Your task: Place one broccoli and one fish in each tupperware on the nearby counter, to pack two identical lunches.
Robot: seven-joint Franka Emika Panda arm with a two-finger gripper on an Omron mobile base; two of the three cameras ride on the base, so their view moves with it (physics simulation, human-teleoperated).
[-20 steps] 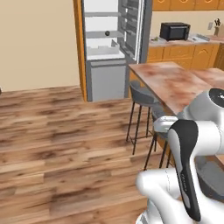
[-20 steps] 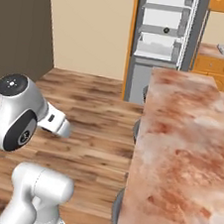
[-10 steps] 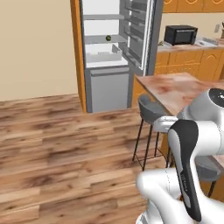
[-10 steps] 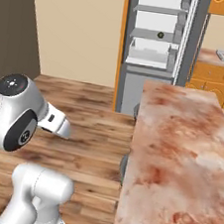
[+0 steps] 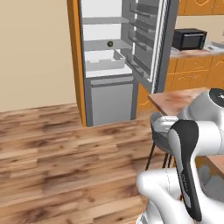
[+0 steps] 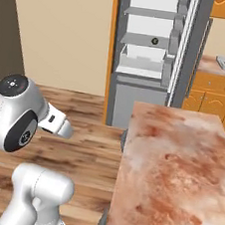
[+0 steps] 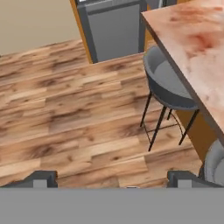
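The base has swung and driven toward the tall open grey refrigerator (image 5: pixel 118 65) with white shelves; it now looms larger and more central in both base views than a second ago, so the whole scene shifted, not the things. That reads as a fetch run: nothing is packed yet, I judge.

The fingers (image 7: pixel 111 179) stand released, wide apart and empty, hanging over the glossy brown wood-plank floor (image 7: pixel 65 113). Ahead of the fingers and to their right stands a round grey padded stool (image 7: pixel 168 87) on thin black legs, tucked against the mottled pink-brown stone table (image 6: pixel 176 178). No broccoli, fish or tupperware can be made out; a small dark object on a fridge shelf is unclear.
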